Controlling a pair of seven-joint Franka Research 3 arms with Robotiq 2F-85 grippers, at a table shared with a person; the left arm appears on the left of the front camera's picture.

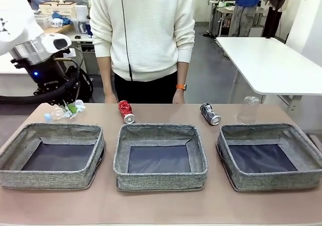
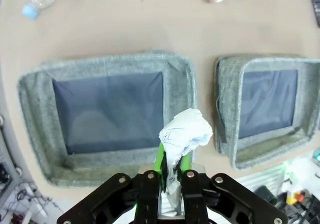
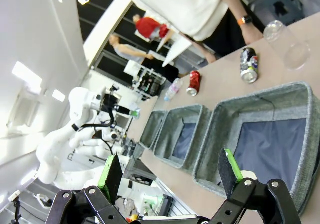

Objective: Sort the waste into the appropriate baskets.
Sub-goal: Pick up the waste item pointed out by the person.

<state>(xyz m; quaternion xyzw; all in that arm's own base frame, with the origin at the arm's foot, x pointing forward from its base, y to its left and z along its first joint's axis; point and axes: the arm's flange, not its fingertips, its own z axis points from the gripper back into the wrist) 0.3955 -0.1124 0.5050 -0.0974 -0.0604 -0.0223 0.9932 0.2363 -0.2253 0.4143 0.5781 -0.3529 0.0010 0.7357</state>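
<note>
My left gripper (image 2: 171,160) is shut on the crumpled white paper wad (image 2: 186,130), held high over the left basket (image 2: 115,62). From the front, that gripper (image 1: 72,106) hangs at the table's far left, with the wad (image 1: 79,103) between its green pads. A blue-capped bottle (image 1: 53,115) lies behind the left basket. The crushed red can (image 1: 126,111) lies behind the middle basket (image 1: 160,132). Behind the right basket (image 1: 269,130) lie the dark can (image 1: 210,114) and a clear bottle (image 1: 247,108). My right gripper (image 3: 170,169) stands open and empty, high up beside the right basket (image 3: 260,100).
A person in a white sweater (image 1: 143,29) stands at the far edge with both hands down by the table. The three baskets line the near half of the table, and bare tabletop runs in front of them. A white table (image 1: 271,65) stands behind to the right.
</note>
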